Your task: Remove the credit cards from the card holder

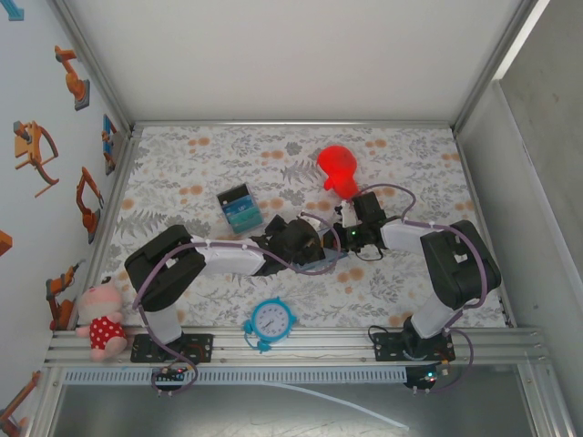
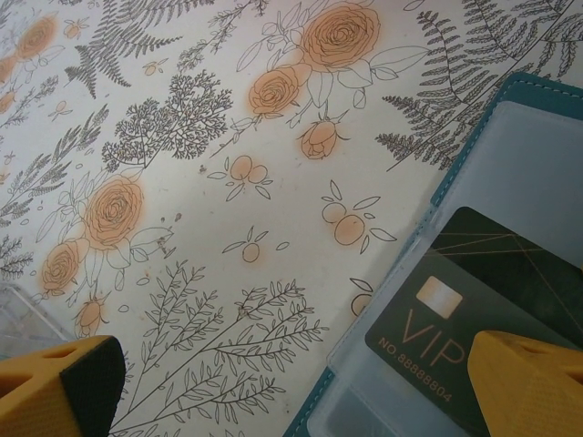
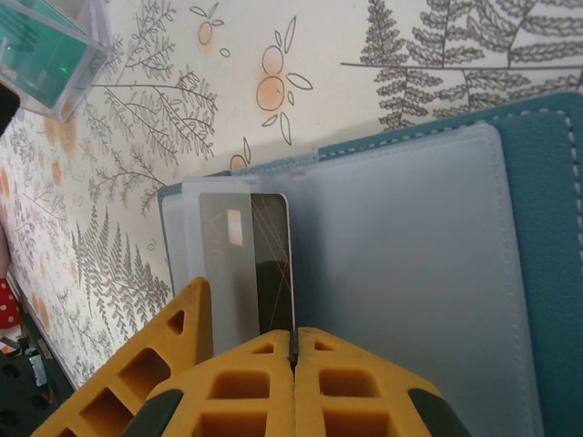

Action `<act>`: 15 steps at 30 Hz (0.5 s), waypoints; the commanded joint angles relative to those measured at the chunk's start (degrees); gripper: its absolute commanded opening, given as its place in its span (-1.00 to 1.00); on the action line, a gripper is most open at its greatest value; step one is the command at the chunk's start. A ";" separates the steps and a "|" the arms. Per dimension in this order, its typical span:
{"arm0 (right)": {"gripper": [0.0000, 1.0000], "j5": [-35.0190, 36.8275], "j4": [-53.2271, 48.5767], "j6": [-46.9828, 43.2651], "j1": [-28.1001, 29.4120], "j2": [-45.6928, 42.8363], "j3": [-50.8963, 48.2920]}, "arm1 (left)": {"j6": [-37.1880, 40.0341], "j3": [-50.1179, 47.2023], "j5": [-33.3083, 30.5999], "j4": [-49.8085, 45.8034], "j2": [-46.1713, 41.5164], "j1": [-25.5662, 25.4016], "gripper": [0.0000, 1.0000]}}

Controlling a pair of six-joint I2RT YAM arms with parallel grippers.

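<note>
**Item:** card holder (image 3: 410,255), slate-blue bifold, lying open and flat near the middle of the floral bench (image 2: 182,228), clear sleeves facing up.

**Contents:** one dark "VIP" card (image 3: 246,264) showing through a sleeve, its long axis pointing straight at the right hand (image 3: 293,364).

**Right hand:** fingers pressing fully together at the card's near end, making it the nearer hand. Whether they are nipping the card, the sleeve or nothing is not coming clear.

**Left hand** (image 2: 291,373)**:** standing wide open, holding nothing, one finger hovering over the card's corner.

**Hidden:** any further cards are lying behind frosted plastic, and the holder's far edges are running out of frame.
</note>
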 commanded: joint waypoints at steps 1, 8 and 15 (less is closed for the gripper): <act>-1.00 0.69 -2.55 -1.69 -0.54 -0.18 1.48 | 1.13 0.96 0.05 -1.36 0.66 -0.20 0.94; -1.00 1.15 -3.78 -1.97 -1.51 -1.27 1.48 | 1.19 0.12 -1.07 -1.48 0.90 -0.19 0.94; -1.00 0.58 -2.60 -0.80 -1.66 -1.64 1.07 | 1.15 -0.10 -1.04 -1.55 1.21 -0.14 0.94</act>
